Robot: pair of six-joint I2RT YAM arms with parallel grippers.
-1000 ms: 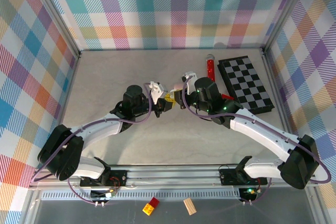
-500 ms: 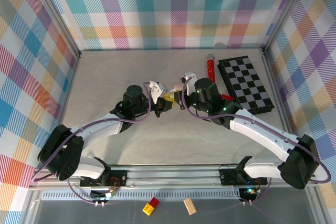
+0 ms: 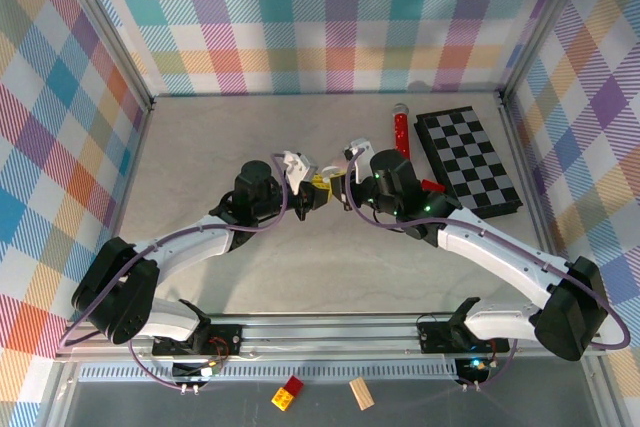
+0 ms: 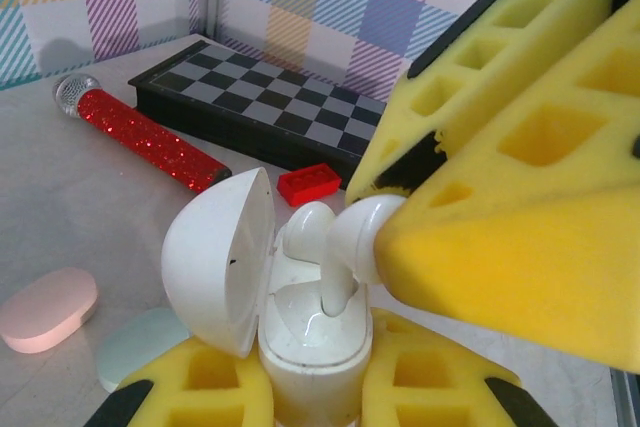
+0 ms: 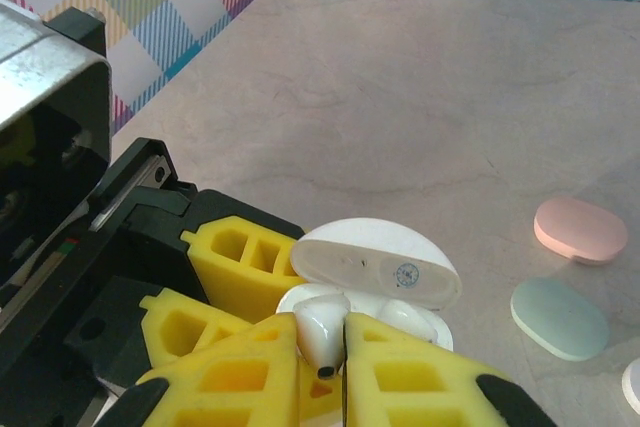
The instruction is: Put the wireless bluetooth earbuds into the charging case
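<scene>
The left gripper [image 4: 315,392] is clamped with its yellow foam pads [image 4: 210,387] around the body of the small glossy white charging case [image 4: 300,337], held upright with its rounded lid open. The right gripper [image 5: 335,357] is closed on a tiny glossy white plastic earbud [image 4: 350,247], whose stem already enters one socket. A second white earbud [image 4: 305,227] seems seated beside it, so I judge the task nearly done: the held earbud must be pressed fully down and released, while a pink pebble-shaped case [image 5: 580,230] and a pale green one [image 5: 558,319] lie closed on the table [image 5: 400,97].
</scene>
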